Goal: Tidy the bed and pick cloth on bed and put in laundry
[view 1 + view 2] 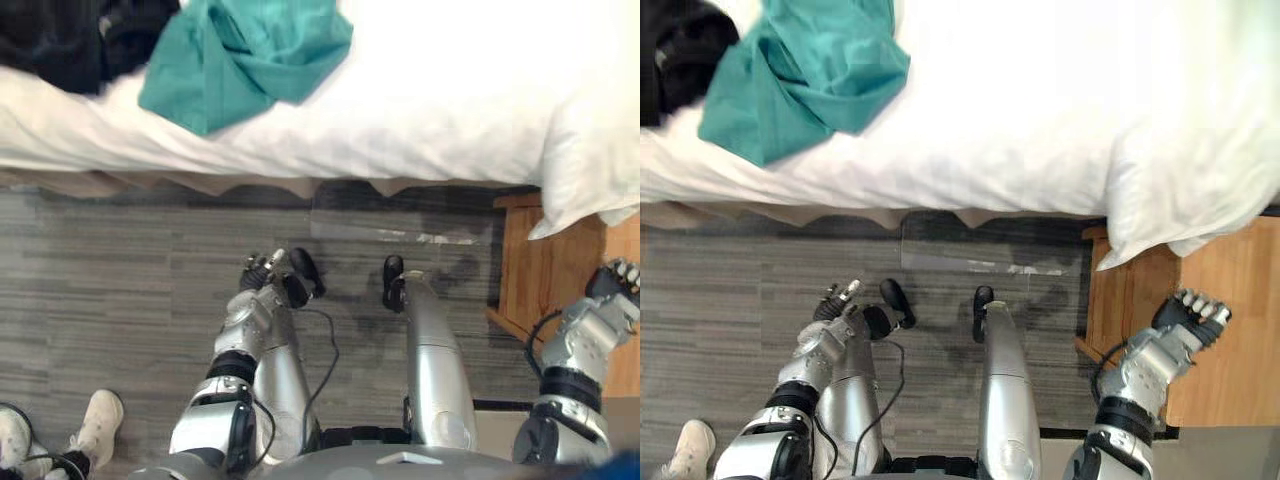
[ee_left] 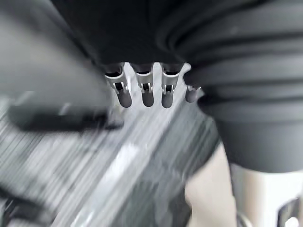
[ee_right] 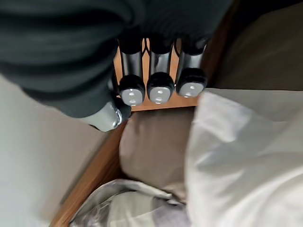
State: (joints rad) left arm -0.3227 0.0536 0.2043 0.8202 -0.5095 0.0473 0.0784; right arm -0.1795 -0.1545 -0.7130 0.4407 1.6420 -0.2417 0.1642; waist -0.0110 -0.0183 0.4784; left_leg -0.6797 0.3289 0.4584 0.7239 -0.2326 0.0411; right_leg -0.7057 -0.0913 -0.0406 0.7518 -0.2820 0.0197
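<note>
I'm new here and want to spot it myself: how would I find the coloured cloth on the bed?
Start at the big white bed. Follow its near edge toward the robot's left, to a crumpled cloth beside a black garment. It is the only teal thing there.

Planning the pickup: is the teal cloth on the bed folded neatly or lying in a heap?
Crumpled in a loose heap. The teal cloth shows uneven folds and ridges near the edge of the bed, beside a black garment.
</note>
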